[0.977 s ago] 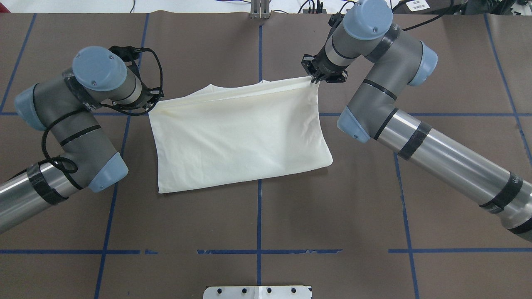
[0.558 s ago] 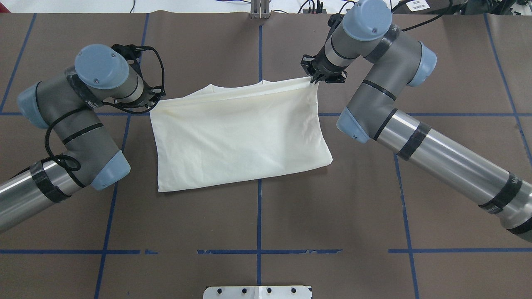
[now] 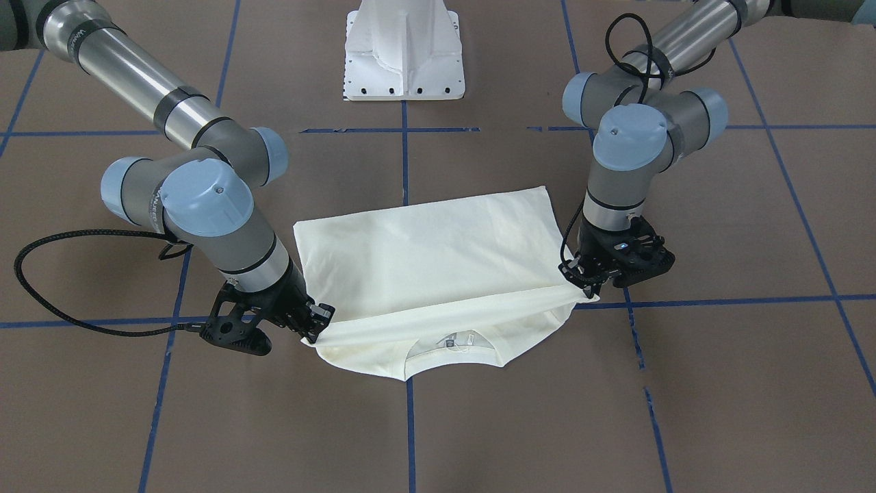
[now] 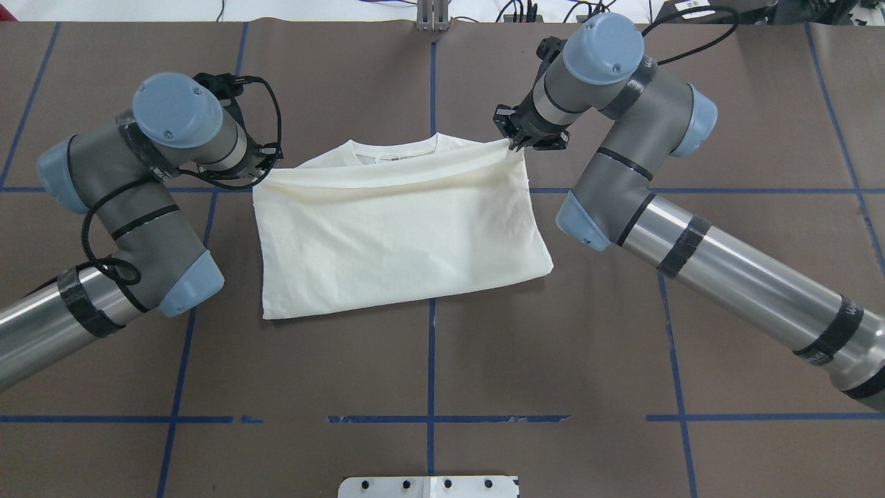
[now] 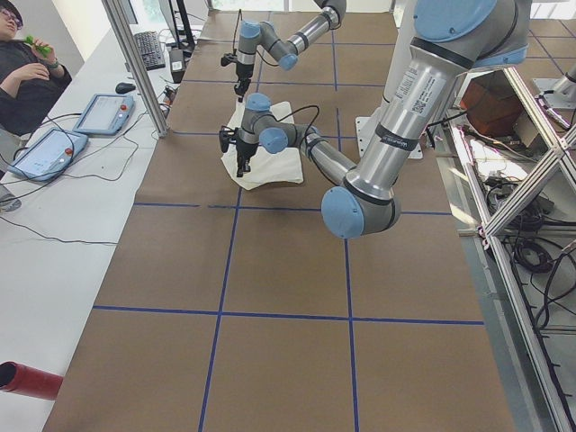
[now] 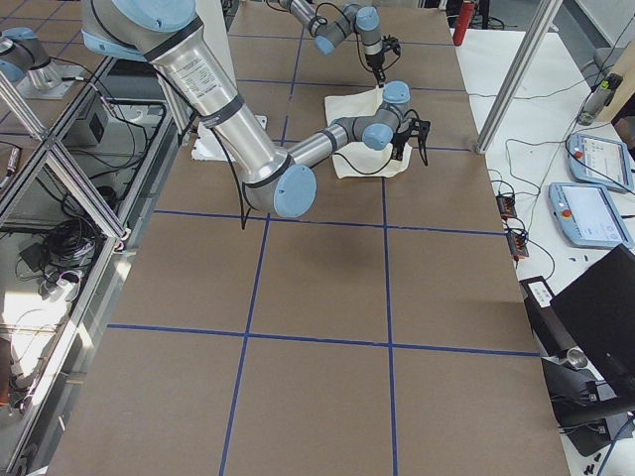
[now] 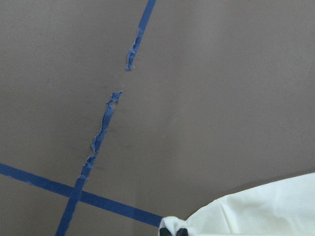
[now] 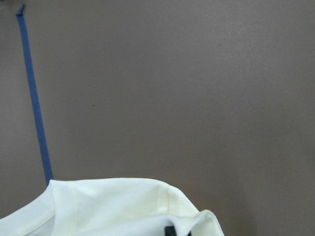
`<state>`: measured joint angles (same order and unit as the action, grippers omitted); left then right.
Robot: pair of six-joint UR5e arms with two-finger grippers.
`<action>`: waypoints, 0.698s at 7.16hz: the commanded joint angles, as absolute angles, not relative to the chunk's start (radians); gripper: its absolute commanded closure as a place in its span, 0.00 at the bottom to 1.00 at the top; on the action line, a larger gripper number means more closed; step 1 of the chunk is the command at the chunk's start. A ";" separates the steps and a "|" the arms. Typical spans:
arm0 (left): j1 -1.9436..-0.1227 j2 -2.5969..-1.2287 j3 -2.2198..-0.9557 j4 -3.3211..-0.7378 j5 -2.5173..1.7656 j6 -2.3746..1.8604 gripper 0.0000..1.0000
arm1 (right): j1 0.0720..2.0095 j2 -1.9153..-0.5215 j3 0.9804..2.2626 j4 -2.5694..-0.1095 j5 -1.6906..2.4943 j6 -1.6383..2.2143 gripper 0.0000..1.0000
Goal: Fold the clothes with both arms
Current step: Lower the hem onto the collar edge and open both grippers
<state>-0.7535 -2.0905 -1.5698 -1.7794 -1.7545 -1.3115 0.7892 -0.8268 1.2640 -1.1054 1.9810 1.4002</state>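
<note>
Overhead exterior: elbows bent, wrists down; left gripper (image 4: 260,177) and right gripper (image 4: 515,142) pinch T-shirt (image 4: 394,235) corners.

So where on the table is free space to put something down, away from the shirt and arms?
The widest bare patch of table lies between the shirt and the white base plate. A smaller strip lies beyond the collar. It is crowded at the shirt's far corners, where the left gripper and right gripper pinch it.
</note>
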 commanded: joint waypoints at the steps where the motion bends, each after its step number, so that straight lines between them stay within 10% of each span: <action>1: -0.750 -2.094 -1.574 -1.773 -1.753 -1.309 0.00 | 0.787 -0.828 1.264 -1.104 1.982 1.402 0.20; 2: -0.750 -2.100 -1.580 -1.767 -1.753 -1.302 0.00 | 0.784 -0.831 1.270 -1.103 1.983 1.404 0.00; 5: -0.755 -2.091 -1.707 -1.671 -1.755 -1.299 0.00 | 0.760 -0.961 1.455 -1.111 2.029 1.411 0.00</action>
